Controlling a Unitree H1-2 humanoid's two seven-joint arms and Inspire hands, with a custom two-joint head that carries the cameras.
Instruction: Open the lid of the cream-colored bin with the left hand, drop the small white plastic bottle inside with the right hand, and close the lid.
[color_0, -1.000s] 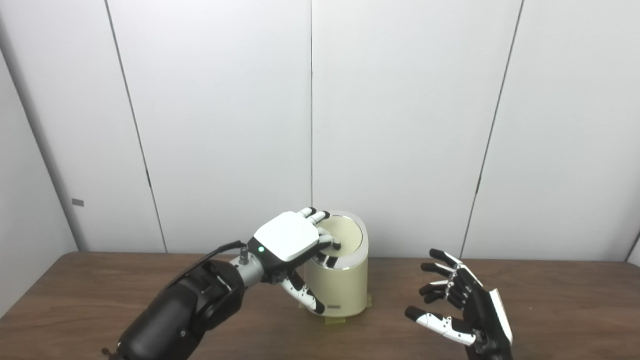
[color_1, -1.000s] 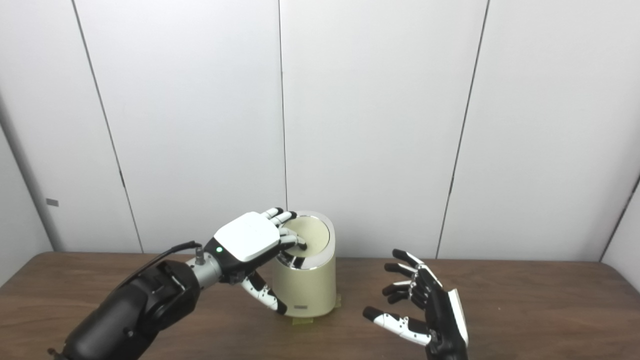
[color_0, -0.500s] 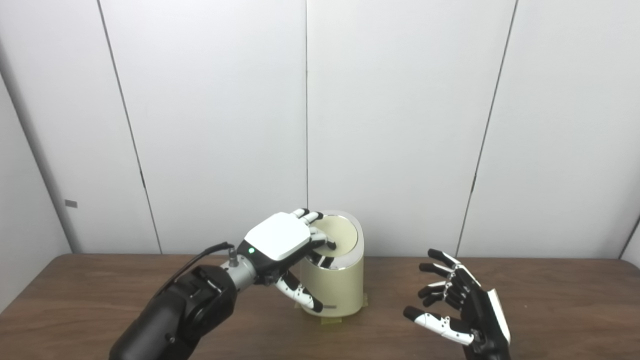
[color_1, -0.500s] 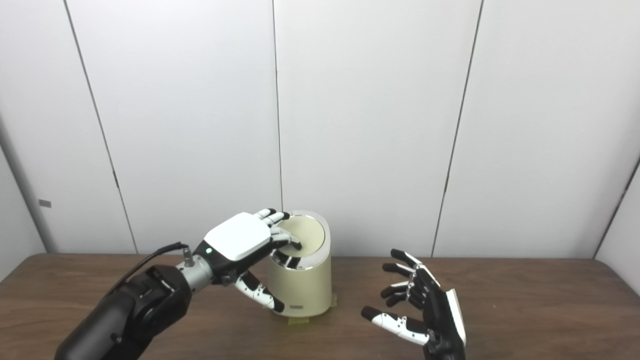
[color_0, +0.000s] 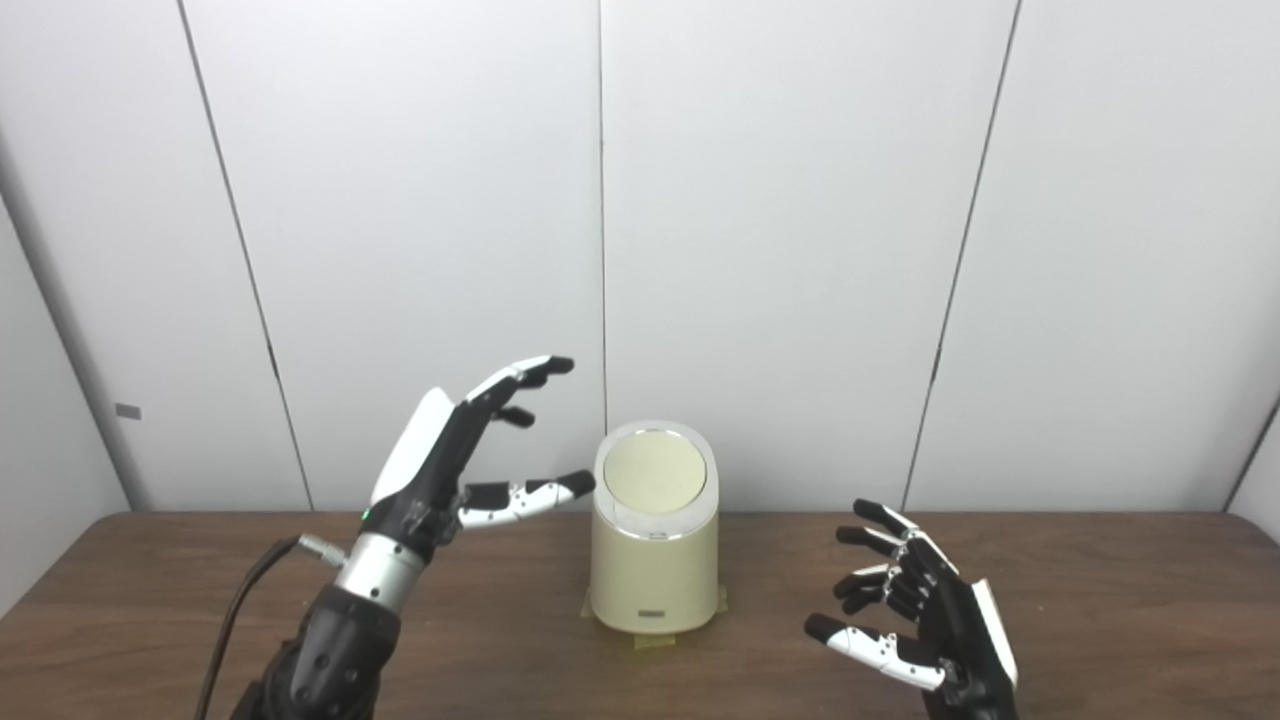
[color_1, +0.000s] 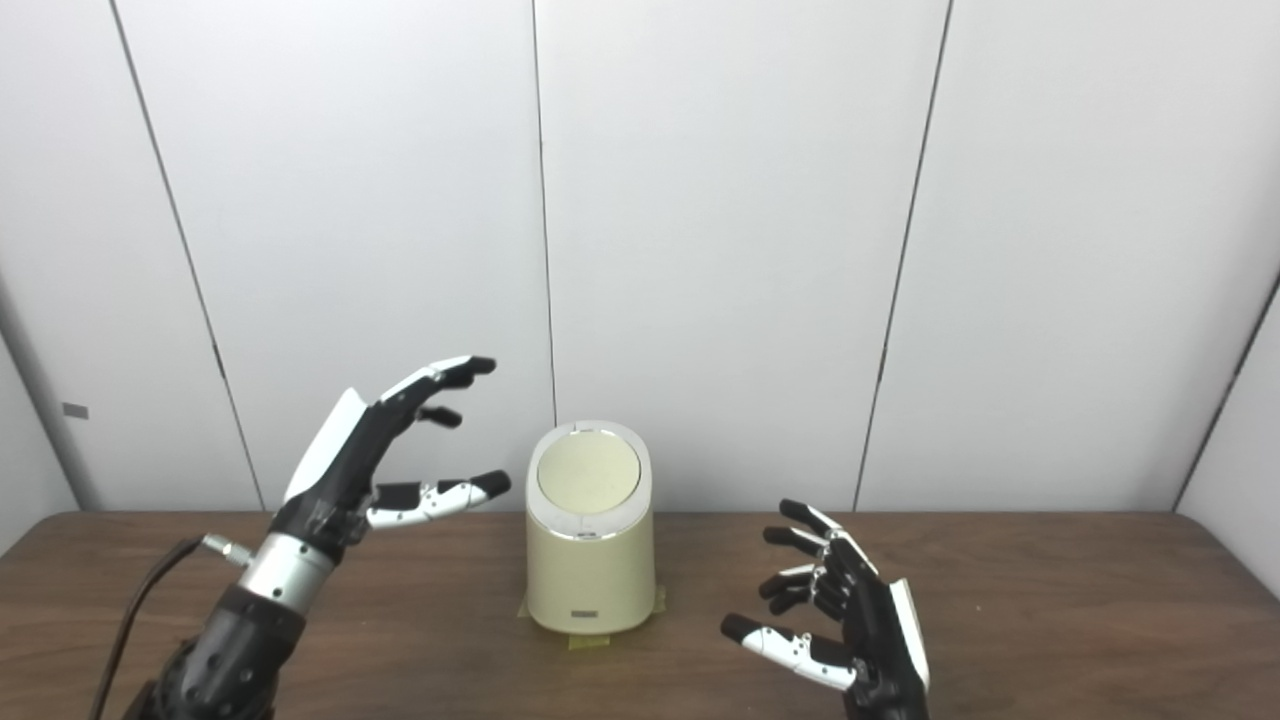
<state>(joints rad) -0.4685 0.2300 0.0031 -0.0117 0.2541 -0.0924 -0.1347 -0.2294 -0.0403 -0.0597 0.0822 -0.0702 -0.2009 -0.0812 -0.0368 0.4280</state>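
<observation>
The cream-colored bin (color_0: 655, 580) stands upright on the wooden table (color_0: 150, 600) near the middle, with its round lid (color_0: 654, 482) lying flat and closed. My left hand (color_0: 450, 465) hovers in the air to the left of the bin, apart from it, fingers spread and holding nothing. To the bin's right, low over the table, my right hand (color_0: 925, 615) is open too, palm turned toward the bin, empty. No small white bottle shows in either view.
Tape tabs (color_0: 655, 642) stick out under the bin's base. A white panelled wall (color_0: 800, 250) rises directly behind the table. A cable (color_0: 235, 610) runs along my left forearm.
My left hand has come off the bin's lid, swung up and to the left, and spread its fingers. The lid now lies flat. The camera has shifted slightly. The right hand has stayed put.
</observation>
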